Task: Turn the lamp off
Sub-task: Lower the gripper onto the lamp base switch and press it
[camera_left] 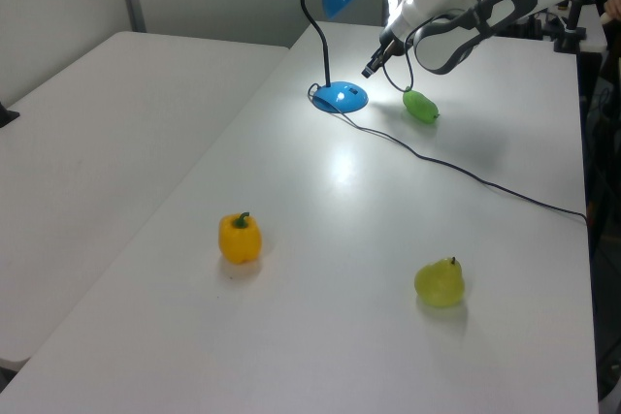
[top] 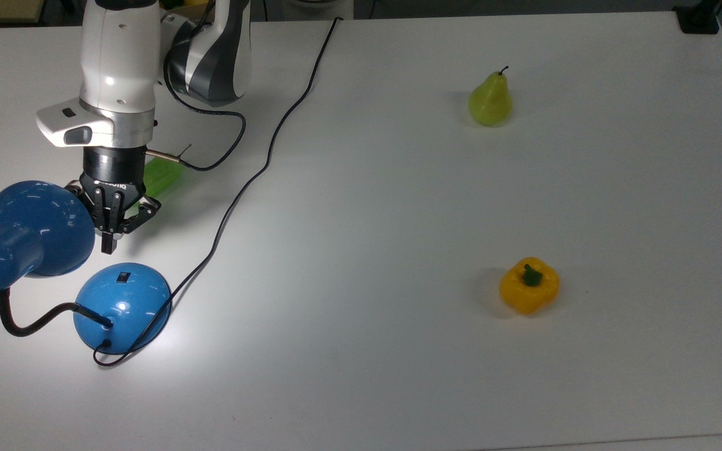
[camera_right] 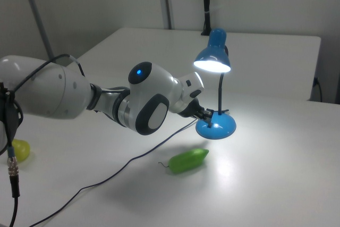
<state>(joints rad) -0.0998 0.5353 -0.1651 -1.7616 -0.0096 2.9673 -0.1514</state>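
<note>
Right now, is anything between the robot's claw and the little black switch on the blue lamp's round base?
No. In the top view, just bare white table separates the claw from the switch on the lamp's glossy blue base.
</note>
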